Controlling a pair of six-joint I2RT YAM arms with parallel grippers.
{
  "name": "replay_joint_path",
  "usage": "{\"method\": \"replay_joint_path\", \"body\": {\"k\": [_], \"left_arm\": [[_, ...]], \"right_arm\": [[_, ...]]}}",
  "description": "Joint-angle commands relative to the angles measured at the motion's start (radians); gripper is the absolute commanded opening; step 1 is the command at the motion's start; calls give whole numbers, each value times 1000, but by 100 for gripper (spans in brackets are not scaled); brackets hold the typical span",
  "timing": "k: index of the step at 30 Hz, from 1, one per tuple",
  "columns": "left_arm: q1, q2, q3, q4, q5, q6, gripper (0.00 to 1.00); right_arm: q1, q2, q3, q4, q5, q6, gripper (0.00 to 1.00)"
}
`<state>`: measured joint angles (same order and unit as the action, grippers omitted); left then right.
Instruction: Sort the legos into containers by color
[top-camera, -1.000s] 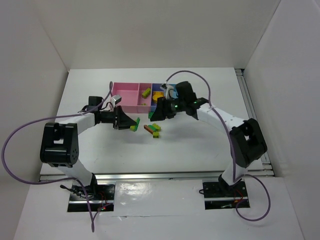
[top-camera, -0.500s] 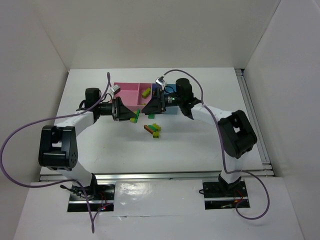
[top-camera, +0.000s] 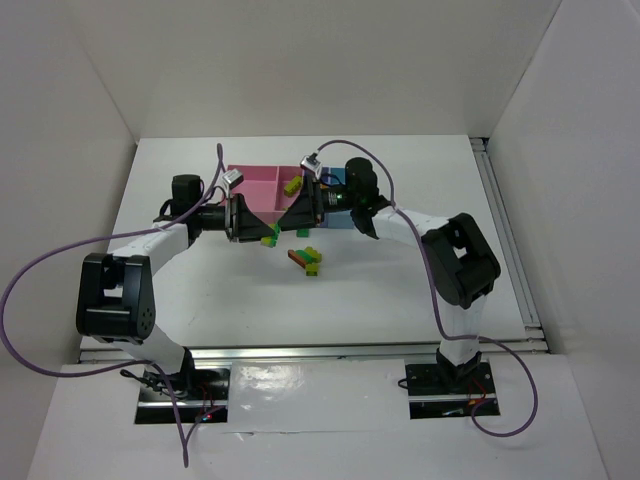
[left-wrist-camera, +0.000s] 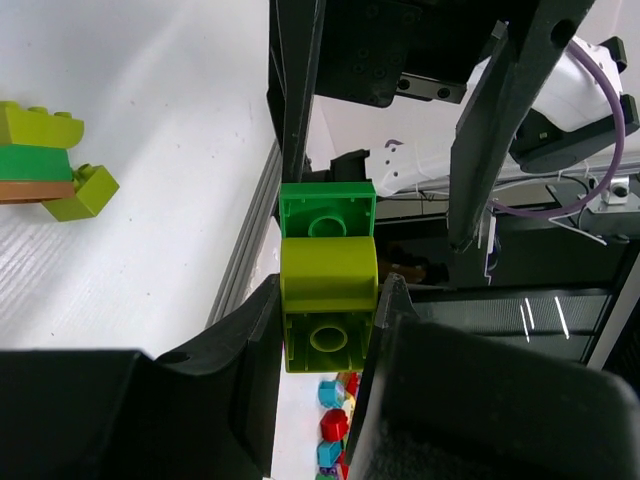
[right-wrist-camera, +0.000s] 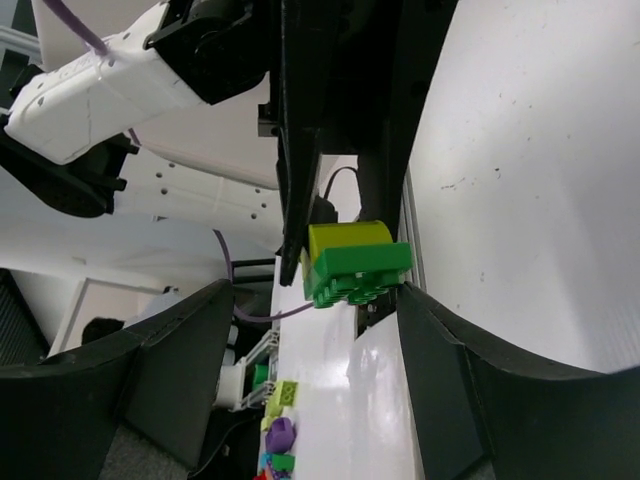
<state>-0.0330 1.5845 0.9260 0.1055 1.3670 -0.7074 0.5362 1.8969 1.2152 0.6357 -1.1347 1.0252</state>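
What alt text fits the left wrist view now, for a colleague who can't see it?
The left gripper clamps a stacked pair of green and yellow-green plastic toy bricks at centre frame. The right gripper, jaws wide, faces it just beyond. A small cluster of loose green, yellow-green and brown bricks lies on the white table at upper left.

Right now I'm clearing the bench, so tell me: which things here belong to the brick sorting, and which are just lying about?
Part of the job:
- green and yellow-green brick stack, held in the left claw
- loose brick pile on the table
- bin row

Just lying about:
- purple cables
- metal rail along the table edge
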Motion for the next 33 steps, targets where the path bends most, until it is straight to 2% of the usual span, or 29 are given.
{"method": "replay_joint_path", "body": {"k": [1,10,11,12,16,19,26,31,33], "left_arm": [[-10,-49,43,11,49,45,0],[-10,-69,72,-41,58,86,0],[-10,-69,73,-41,58,86,0],[-10,-69,73,-41,58,86,0],[-10,-69,63,-32,58,86,0],[-10,-69,63,-32,58,77,0],[22,-60,73,-92,24,103,0],[51,-49,73,-61,-15,65,0],[51,-40,83,-99,-28,75,0]], "right_arm": [[34,27,58,64,-13,1,73],[44,56,78,19,15,-42,68],[44,56,78,19,15,-42,65],[44,56,78,19,15,-33,58],[44,56,69,48,15,-22,39],[35,42,58,61,27,-22,35],[-64,-64,-83,-120,131,-120,29],[-97,-88,-74,-341,210,-249,26],[-97,-88,-48,-408,243,-287,26]]}}
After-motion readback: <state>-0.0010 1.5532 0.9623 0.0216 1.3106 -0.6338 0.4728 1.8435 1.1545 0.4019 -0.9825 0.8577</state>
